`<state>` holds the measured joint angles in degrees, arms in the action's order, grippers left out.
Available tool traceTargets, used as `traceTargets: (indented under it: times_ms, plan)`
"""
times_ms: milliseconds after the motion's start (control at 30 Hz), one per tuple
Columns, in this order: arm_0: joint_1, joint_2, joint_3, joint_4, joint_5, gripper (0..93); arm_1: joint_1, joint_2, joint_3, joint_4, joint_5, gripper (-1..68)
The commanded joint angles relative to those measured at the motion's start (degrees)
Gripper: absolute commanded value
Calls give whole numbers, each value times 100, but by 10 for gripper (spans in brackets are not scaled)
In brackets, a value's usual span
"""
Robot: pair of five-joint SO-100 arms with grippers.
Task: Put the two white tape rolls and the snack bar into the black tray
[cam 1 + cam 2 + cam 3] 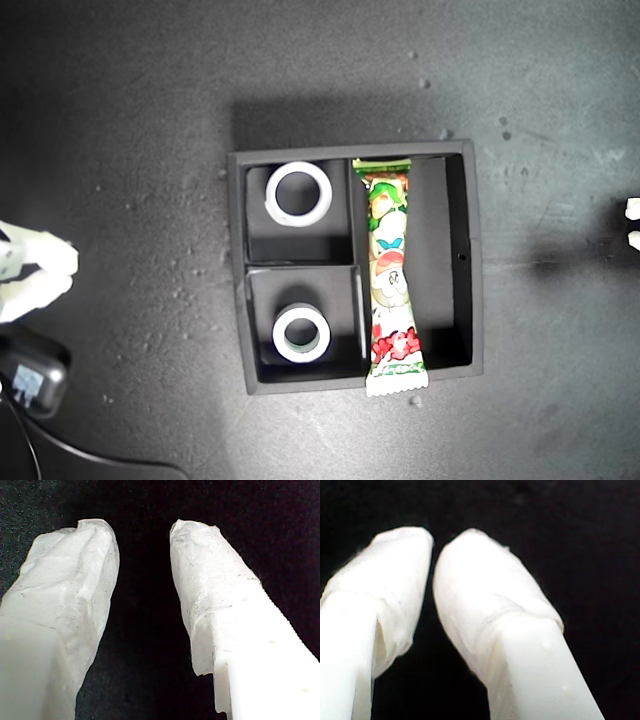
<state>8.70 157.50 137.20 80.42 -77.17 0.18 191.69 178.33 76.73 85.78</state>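
Observation:
The black tray lies in the middle of the exterior view. One white tape roll lies flat in its far small compartment, and the other tape roll, with a greenish inner rim, lies in the near small one. The snack bar lies along the long compartment, its near crimped end resting over the tray wall. My first gripper is open over bare dark mat with nothing between its fingers. My second gripper is shut and empty, its tips almost touching. Neither wrist view shows the tray.
White fingers of one arm show at the exterior view's left edge, and those of another arm at its right edge; which is first I cannot tell. A black device with a cable lies at the exterior view's lower left. Pale crumbs dot the mat.

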Motion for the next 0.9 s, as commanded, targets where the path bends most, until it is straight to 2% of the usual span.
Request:
traceTargets:
  times_ms: [0,167,300,633,733,867]
  plan:
    - [-79,272,536,-299,-132,0,70,26,70,9,26,68]
    - [-88,1872,1811,-431,-229,0,79,26,70,9,26,68]
    - [-9,3612,2839,-114,-264,0,79,26,70,9,26,68]
    - [26,3639,3735,-325,-360,0,88,26,70,9,18,68]
    - [35,3630,4263,-624,-677,0,88,26,70,9,18,68]
    - [44,3639,4263,-167,-1230,0,88,26,70,9,18,68]
